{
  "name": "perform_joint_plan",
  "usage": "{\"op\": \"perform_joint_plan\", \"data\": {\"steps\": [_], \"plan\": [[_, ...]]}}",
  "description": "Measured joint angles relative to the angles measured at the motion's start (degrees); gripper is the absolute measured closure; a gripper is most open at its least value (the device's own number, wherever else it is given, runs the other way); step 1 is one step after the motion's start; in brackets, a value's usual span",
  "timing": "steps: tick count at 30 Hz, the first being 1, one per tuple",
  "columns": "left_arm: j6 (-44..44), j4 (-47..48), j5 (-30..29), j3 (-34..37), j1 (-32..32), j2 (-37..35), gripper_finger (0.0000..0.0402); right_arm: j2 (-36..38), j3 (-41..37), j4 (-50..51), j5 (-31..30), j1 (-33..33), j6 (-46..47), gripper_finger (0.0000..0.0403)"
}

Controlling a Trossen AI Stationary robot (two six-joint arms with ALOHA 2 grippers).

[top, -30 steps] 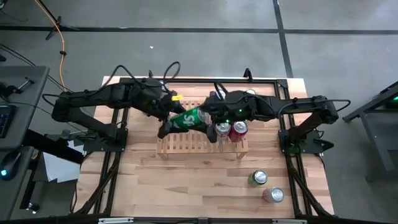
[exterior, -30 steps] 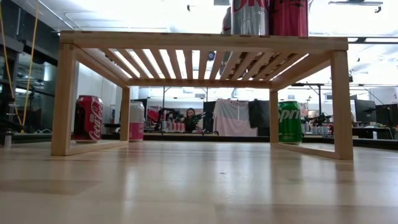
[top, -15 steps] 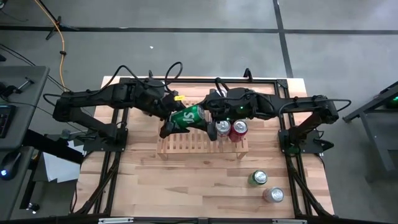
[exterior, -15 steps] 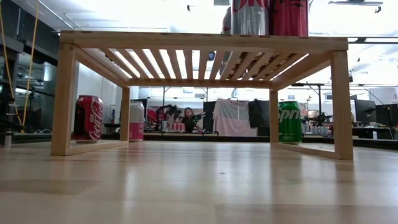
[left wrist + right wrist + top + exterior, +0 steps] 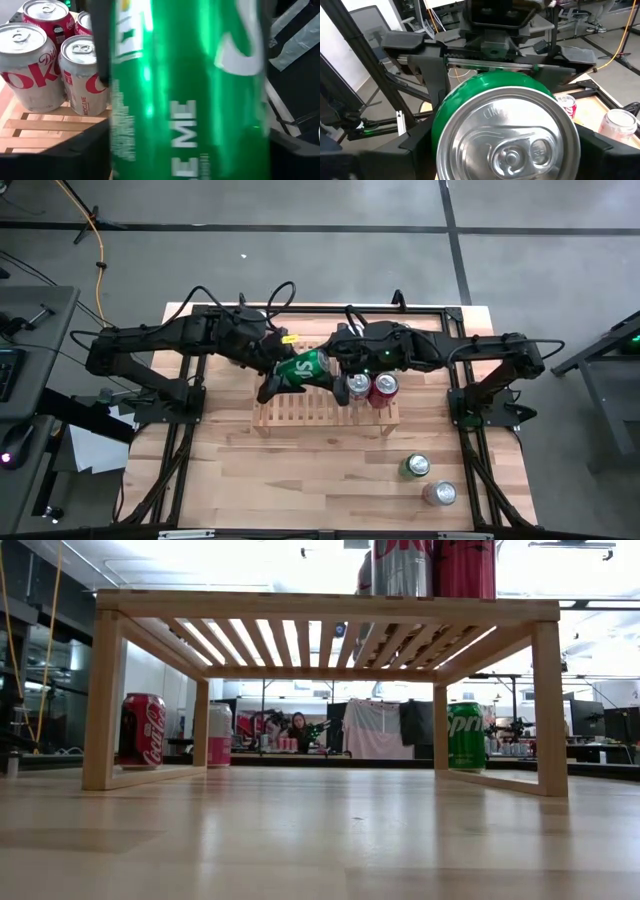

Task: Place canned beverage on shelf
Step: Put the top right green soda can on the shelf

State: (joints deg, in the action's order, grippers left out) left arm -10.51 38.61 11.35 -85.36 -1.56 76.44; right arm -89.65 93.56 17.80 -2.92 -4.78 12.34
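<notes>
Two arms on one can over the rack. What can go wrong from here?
1. The green can lies sideways in the air between the left gripper and the right gripper. A badly timed release could drop it onto the shelf.
2. The standing cans are right beside the right gripper and might get knocked over when the green can is turned upright.

The high view looks straight down on the tabletop (image 5: 300, 470); the low one looks level beneath the shelf (image 5: 330, 608). Both wrist cameras sit very near the same green can (image 5: 190, 90), from opposite sides.
</notes>
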Motion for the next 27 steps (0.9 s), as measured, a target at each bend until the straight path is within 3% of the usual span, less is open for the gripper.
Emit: {"op": "perform_joint_plan", "data": {"steps": [2,7,15,18,21,27], "plan": [[0.2,0.7,-0.1,-0.1,0.0,-0.1,0.0125,0.0,0.0,0.2,0.0,0.0,-0.3,0.0099],[1.0,4.8,-0.5,-0.1,0.0,-0.3,0.0127,1.1,1.6,2.0,0.8,0.3,-1.9,0.0021],[1.7,8.3,-11.2,0.8,0.0,-4.4,0.0127,3.0,9.1,14.4,0.3,1.8,-4.0,0.0018],[1.7,-0.3,-16.1,6.0,0.1,-9.5,0.0127,3.8,12.2,19.6,-0.1,2.4,-4.0,0.0017],[-1.2,-15.5,-18.0,16.2,0.2,-15.9,0.0127,4.0,13.4,23.0,-2.1,2.5,-3.9,0.0017],[-11.4,-57.7,-19.6,40.6,0.2,-22.8,0.0127,3.4,13.5,22.4,-3.3,2.5,-2.9,0.0015]]}}
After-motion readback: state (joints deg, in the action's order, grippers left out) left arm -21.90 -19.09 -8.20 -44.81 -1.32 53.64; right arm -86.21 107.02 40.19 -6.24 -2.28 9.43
